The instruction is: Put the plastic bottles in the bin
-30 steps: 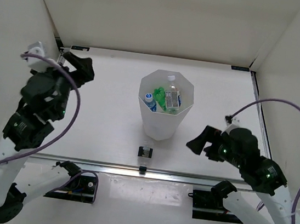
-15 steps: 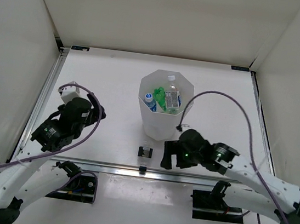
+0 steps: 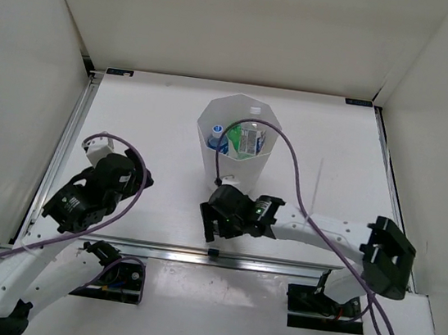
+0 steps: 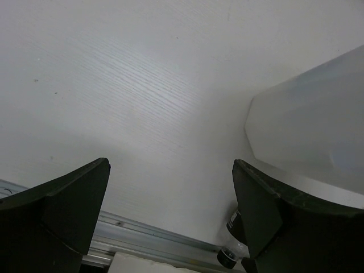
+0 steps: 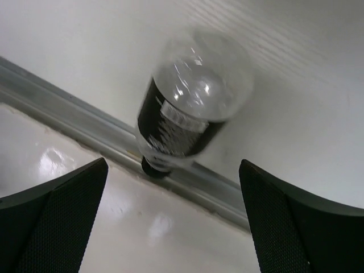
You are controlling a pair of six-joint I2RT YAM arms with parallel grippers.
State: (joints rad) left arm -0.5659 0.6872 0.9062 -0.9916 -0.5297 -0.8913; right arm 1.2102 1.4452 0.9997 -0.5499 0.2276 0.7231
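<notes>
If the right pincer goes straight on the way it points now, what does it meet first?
The right pincer, open, would likely meet the clear black-labelled bottle lying by the rail, centred ahead; how far off is unclear.

My left arm [image 3: 35,254] bends at my left side, left hand [image 4: 170,170] tilted down, its 2 fingers spread wide. My right arm [image 3: 323,230] stretches across my front, right hand [image 3: 210,220] low, fingers equally wide.

Translucent white bin [image 3: 244,175], green bottle [image 3: 232,144]
</notes>
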